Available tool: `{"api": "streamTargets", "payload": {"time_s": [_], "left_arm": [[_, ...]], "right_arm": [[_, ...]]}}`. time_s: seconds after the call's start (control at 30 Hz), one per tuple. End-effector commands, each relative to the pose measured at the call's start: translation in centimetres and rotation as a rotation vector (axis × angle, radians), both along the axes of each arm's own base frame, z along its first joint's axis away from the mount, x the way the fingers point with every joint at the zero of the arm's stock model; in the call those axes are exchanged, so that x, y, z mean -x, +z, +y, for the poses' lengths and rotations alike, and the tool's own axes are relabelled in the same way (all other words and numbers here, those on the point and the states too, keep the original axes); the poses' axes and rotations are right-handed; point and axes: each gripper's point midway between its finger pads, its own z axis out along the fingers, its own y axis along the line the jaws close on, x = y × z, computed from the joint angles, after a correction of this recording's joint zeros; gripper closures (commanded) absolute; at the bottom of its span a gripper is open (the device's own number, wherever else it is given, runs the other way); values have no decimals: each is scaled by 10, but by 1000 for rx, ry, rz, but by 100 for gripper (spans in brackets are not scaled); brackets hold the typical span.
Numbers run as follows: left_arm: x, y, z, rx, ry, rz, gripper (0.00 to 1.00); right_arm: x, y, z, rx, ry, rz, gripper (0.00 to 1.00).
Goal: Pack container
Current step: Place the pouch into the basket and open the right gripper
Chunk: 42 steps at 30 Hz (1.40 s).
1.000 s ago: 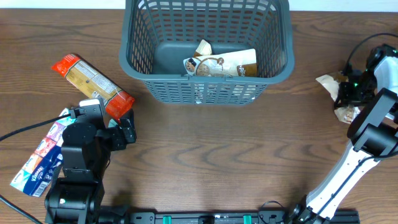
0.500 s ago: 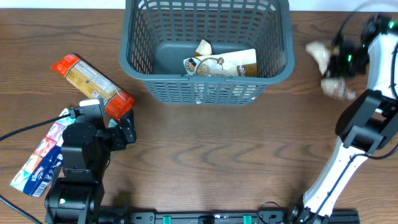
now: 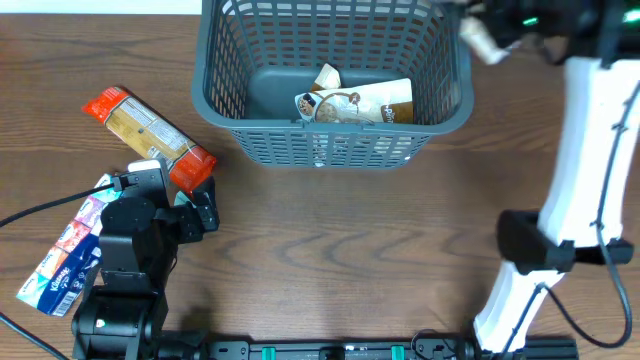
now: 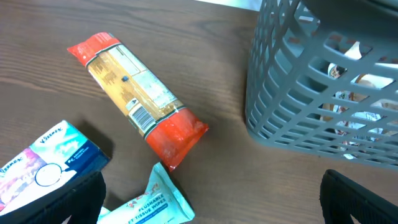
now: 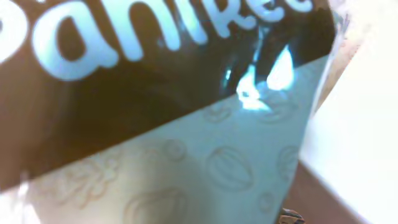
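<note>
Tabletop (image 3: 350, 250) of brown wood lies bare in a wide strip in front of the basket, between the two arms. The basket (image 3: 250, 140), dark grey with slotted sides, stands upright at the far middle of the table, mouth up, its long axis running left to right; its far rim is cut by the edge of the overhead view. Its left, near and right sides have free wood around them.

The right arm (image 3: 585, 150) reaches up the right side of the table to the basket's far right corner. The left arm (image 3: 130, 260) sits at the near left corner.

A pasta pack (image 3: 150, 138) with orange-red ends lies slantwise from far left to near right, just ahead of the left claw (image 3: 205, 210). That claw is released, its fingers spread wide at the two lower corners of the left wrist view. A blue tissue pack (image 3: 60, 260) lies partly under the left arm, and a teal packet (image 4: 155, 202) lies just beside it.

A brown-and-white pouch (image 3: 360, 102) lies flat on the basket's floor.

The right claw (image 3: 500, 22), blurred, is over the basket's far right corner. It appears to be grasping a pale snack pack (image 3: 480, 40), whose brown and pale wrapper fills the right wrist view.
</note>
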Motion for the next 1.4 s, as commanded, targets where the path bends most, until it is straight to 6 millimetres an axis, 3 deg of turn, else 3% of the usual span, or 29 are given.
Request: {"api": "streamTargets", "payload": {"time_s": [0.0, 0.13, 0.27, 0.4, 0.53, 0.67, 0.83, 1.0, 1.03, 1.1, 1.13, 1.27, 1.37], "left_arm": [[1, 6, 4, 2, 24, -7, 1], [3, 4, 4, 1, 24, 3, 1], [3, 4, 4, 1, 24, 3, 1], [3, 4, 4, 1, 24, 3, 1], [3, 4, 4, 1, 24, 3, 1], [3, 4, 4, 1, 24, 3, 1], [3, 4, 4, 1, 24, 3, 1], [3, 4, 4, 1, 24, 3, 1], [3, 4, 4, 1, 24, 3, 1], [3, 4, 4, 1, 24, 3, 1], [3, 4, 4, 1, 24, 3, 1], [3, 4, 4, 1, 24, 4, 1], [3, 4, 4, 1, 24, 4, 1]], "right_arm": [[26, -8, 74, 215, 388, -99, 99], [42, -26, 135, 328, 649, -160, 99], [30, -50, 182, 306, 711, -171, 99], [6, -86, 210, 249, 686, -119, 99], [-1, -134, 226, 213, 736, -21, 99], [-6, -179, 231, 204, 738, 85, 99], [-2, -220, 227, 226, 739, 203, 99], [-5, -245, 202, 354, 674, 281, 97], [-6, -246, 199, 365, 653, 290, 85], [-8, -247, 194, 361, 602, 308, 44], [-10, -247, 191, 360, 576, 316, 37], [-8, -243, 189, 358, 564, 320, 36], [-6, -218, 192, 337, 551, 275, 34]]}}
